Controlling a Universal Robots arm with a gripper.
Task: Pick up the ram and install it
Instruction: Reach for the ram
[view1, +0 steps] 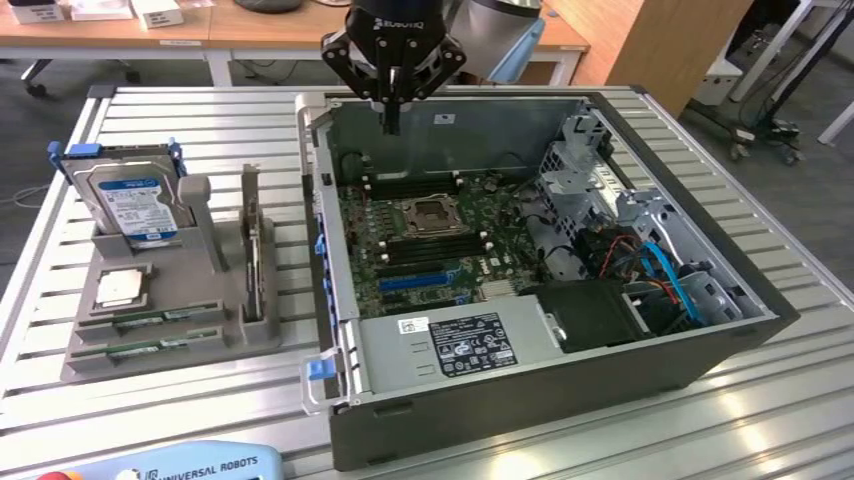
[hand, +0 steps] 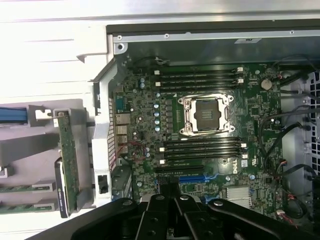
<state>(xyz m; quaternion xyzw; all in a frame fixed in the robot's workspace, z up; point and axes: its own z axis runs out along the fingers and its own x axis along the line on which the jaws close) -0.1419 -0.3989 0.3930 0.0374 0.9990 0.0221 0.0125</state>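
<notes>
Two ram sticks, thin green boards, stand on edge in the front slots of a grey holder (view1: 214, 338): one ram stick (view1: 150, 319) (hand: 19, 188) and a second ram stick (view1: 136, 347) (hand: 20, 206) beside it. My gripper (view1: 390, 125) (hand: 169, 200) hangs over the back of the open computer case (view1: 534, 385), well to the exterior view's right of the holder. Its fingers are shut with nothing between them. Below it lies the motherboard with dark ram slots (view1: 400, 186) (hand: 197, 77) behind the processor socket (view1: 430, 213) (hand: 207, 115) and more ram slots (view1: 430, 250) (hand: 202, 148) in front of it.
The holder also carries a silver hard drive (view1: 134, 205) standing upright, a square processor chip (view1: 118, 288) and an upright green card (view1: 250, 240) (hand: 67, 160). The case walls, a drive cage (view1: 587, 170), cables (view1: 661, 270) and the power supply (view1: 454, 345) ring the motherboard.
</notes>
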